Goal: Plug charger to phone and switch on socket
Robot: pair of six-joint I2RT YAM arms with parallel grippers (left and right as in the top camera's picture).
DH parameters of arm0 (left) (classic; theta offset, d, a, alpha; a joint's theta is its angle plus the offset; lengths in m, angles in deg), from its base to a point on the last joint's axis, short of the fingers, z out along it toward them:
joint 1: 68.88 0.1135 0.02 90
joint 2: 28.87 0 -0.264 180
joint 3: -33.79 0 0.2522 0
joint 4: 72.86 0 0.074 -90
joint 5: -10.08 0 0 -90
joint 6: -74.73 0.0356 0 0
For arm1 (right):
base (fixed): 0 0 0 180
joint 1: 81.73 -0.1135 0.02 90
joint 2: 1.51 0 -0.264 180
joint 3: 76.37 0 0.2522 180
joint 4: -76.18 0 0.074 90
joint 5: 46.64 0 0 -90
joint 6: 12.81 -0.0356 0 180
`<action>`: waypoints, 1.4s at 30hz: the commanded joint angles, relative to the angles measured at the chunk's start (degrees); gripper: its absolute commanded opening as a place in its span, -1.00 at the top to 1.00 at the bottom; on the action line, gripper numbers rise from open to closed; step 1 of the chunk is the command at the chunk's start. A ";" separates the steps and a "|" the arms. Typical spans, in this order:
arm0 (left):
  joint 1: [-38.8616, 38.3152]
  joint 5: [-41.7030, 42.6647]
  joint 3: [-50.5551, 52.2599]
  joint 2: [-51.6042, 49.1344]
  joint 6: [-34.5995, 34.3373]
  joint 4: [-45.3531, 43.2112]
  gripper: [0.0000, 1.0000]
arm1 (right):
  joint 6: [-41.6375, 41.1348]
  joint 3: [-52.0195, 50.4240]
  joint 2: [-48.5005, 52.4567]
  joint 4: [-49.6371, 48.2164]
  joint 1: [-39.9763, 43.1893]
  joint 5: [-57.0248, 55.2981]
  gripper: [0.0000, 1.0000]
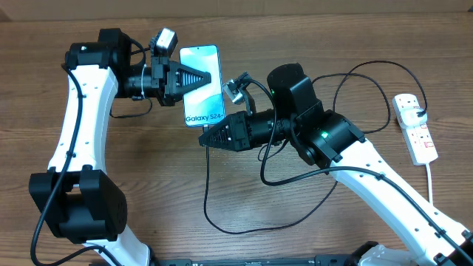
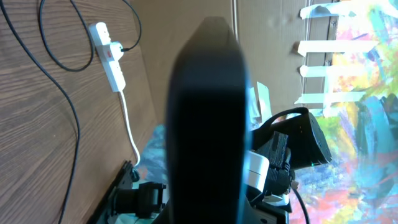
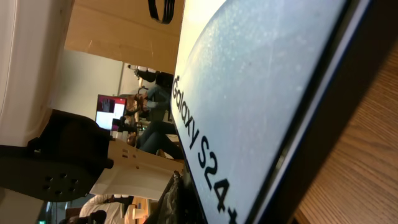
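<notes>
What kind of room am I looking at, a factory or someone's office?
Probably a robotics test lab in an office: white robot arms work with a phone held above a wooden table holding a power strip, and people sit at a monitor behind.

The phone (image 1: 201,63) is crowded: the left gripper (image 1: 213,79) lies over its middle, and the right gripper (image 1: 204,139) blocks its near end. Loops of the charger (image 1: 206,185) cross the table (image 1: 162,170) beside the right arm. Bare wood is open left of these loops and just left of the socket (image 1: 415,127).
</notes>
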 commanded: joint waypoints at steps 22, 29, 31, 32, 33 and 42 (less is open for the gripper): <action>-2.47 -6.62 -0.15 1.29 9.57 1.09 0.92 | 8.26 0.31 1.36 6.19 11.80 -2.60 -1.00; -4.17 -10.43 -0.15 1.29 10.38 1.11 0.91 | 11.76 0.31 1.36 5.90 12.04 1.22 -1.00; -4.81 -11.17 -0.15 1.29 10.40 1.09 0.91 | 12.98 0.31 1.36 6.12 12.07 1.20 -1.00; -5.14 -11.32 -0.15 1.29 10.38 1.07 0.92 | 13.46 0.31 1.36 6.38 12.07 1.18 -1.00; -5.38 -11.45 -0.15 1.29 10.38 1.09 0.91 | 14.23 0.31 1.36 6.80 12.07 1.18 -1.00; -6.73 -17.00 -0.15 1.29 7.52 1.16 0.91 | 14.47 0.31 1.36 7.91 12.09 -1.20 -1.00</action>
